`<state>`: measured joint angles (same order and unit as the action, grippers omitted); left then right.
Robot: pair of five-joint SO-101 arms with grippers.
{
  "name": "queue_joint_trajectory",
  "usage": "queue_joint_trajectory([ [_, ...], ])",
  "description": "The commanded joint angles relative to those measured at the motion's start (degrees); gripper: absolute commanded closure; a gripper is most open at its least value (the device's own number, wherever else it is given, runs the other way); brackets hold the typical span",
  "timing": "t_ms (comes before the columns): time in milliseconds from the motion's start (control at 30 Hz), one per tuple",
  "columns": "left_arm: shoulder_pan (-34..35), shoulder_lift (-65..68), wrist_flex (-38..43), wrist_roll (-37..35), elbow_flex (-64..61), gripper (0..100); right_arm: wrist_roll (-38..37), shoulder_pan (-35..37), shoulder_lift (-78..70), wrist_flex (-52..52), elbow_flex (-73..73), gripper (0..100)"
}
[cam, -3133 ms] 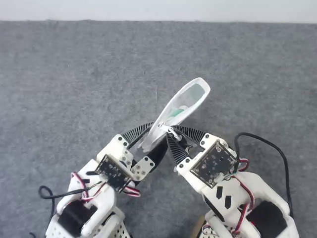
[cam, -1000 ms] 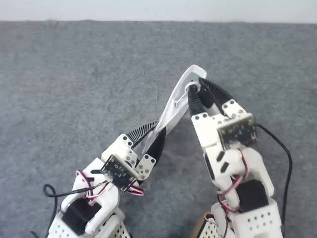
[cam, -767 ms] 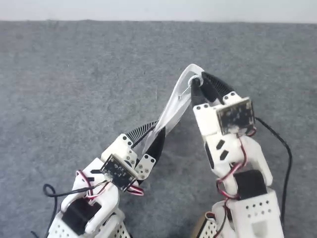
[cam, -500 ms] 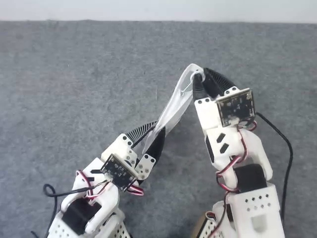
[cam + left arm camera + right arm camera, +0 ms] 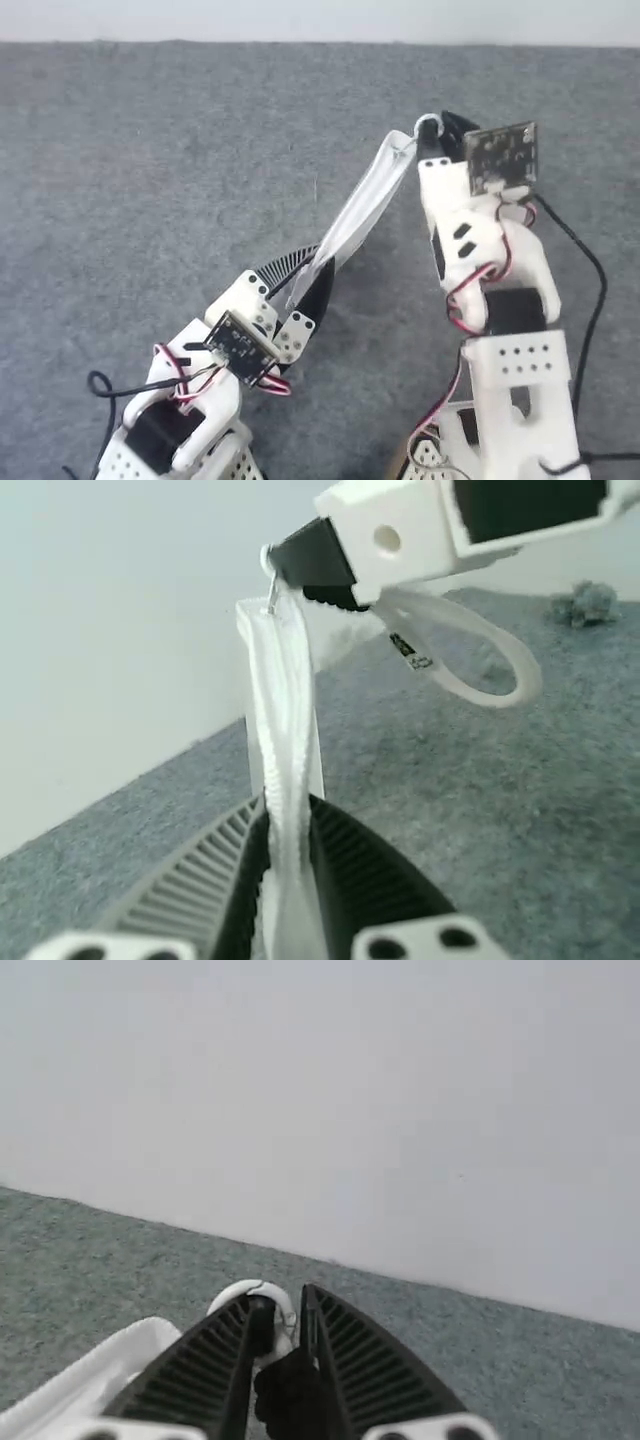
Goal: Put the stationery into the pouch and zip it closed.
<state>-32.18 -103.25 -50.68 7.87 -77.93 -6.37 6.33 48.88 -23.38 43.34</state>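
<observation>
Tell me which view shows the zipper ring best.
High view: the zipper ring shows as a loop at the pouch end. Left wrist view catches an edge; right wrist view has it half behind the right gripper.

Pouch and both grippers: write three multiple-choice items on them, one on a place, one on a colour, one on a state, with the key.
1. Where does the right gripper grip the pouch?
A) its middle
B) the zipper ring at its far end
C) its near end

2. What colour is the table?
A) grey
B) red
C) green

3. The left gripper is:
A) open above the pouch
B) resting on the table
C) shut on the pouch's near end

Key: 1 B, the ring sits between its jaws in the right wrist view; 2 A, grey all around; 3 C, the pouch runs out from between its jaws.
</observation>
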Motion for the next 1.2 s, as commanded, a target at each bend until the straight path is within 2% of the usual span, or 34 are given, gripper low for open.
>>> queue_joint_trajectory([
  [0,0.4,-1.1,-2.2,-0.1,0.2,99,1.1,-7.2,-4.9,2.0,-6.3,99.3],
  [267,0.4,-1.1,-2.2,-0.1,0.2,99,4.7,-10.9,-14.0,2.0,-11.2,99.3],
  [500,0.4,-1.1,-2.2,0.0,0.2,99,4.7,-11.6,-21.7,1.3,-14.6,99.3],
  [867,0.4,-1.1,-2.2,0.0,0.3,99,4.7,-11.0,-22.4,1.1,-14.2,99.3],
  [1067,0.4,-1.1,-2.2,0.0,0.4,99,4.5,-9.3,-22.3,-3.1,-15.5,99.0],
  [1167,0.4,-1.1,-2.2,0.0,0.4,99,4.4,-7.3,-21.7,-7.7,-16.7,91.3],
])
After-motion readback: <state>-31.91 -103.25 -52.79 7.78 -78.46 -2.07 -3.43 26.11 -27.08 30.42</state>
